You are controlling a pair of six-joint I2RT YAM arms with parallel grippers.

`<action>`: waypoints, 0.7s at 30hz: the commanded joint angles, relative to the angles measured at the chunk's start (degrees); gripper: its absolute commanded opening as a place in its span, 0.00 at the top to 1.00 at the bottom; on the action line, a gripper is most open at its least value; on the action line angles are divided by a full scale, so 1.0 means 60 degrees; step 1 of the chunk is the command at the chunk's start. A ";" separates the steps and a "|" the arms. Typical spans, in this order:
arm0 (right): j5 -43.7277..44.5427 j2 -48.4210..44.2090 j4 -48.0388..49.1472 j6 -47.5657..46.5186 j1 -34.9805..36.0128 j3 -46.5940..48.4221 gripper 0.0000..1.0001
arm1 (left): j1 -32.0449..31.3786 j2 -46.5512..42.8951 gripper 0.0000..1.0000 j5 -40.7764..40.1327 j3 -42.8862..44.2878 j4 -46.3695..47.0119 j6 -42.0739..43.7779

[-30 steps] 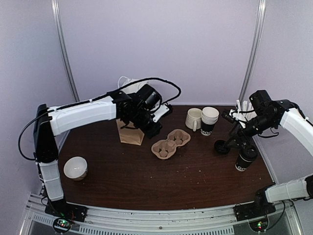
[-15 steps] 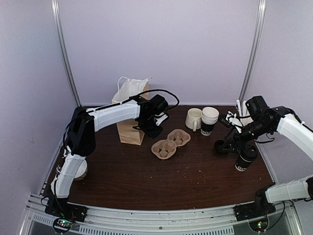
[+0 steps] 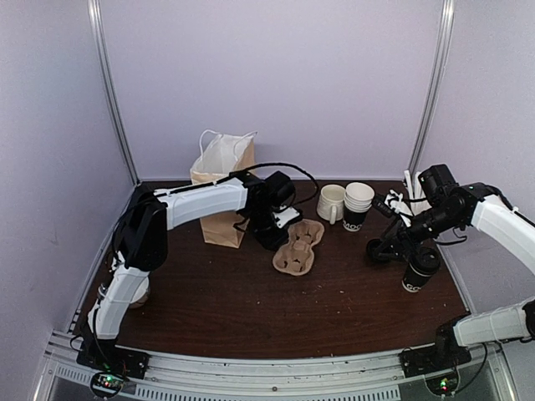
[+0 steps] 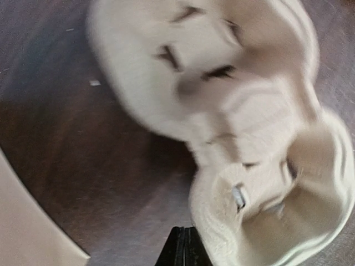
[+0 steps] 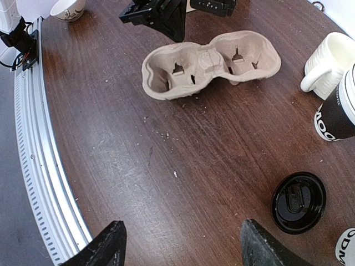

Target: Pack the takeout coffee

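Packing barely begun: your takeout coffee point(image 3: 416, 274) stands lidded at the worktop's point(image 3: 251, 309) right edge, outside both cup carrier point(image 3: 298, 248) and paper bag point(image 3: 219, 180). Your left hand point(image 3: 280, 227) is clenched at the carrier's rim, while your right hand point(image 5: 183, 244) hovers released beside the cup.

carrier point(image 3: 298, 248): beige | table point(image 3: 251, 309): dark brown | takeout coffee point(image 3: 416, 276): black band
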 commanded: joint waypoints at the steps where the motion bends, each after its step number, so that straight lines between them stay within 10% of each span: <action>1: -0.0140 0.0139 0.0173 0.0112 0.0066 0.0027 0.27 | -0.0423 -0.0348 1.00 0.0896 -0.0285 0.0129 0.0219; 17: 0.0050 0.0404 0.0257 0.0215 0.0066 0.0013 0.26 | -0.1172 -0.1588 0.99 0.1383 -0.0832 0.0929 -0.0052; 21: 0.0079 0.0413 0.0302 0.0229 0.0066 -0.0017 0.26 | -0.1203 -0.2570 0.71 0.2229 -0.0163 -0.0864 0.0216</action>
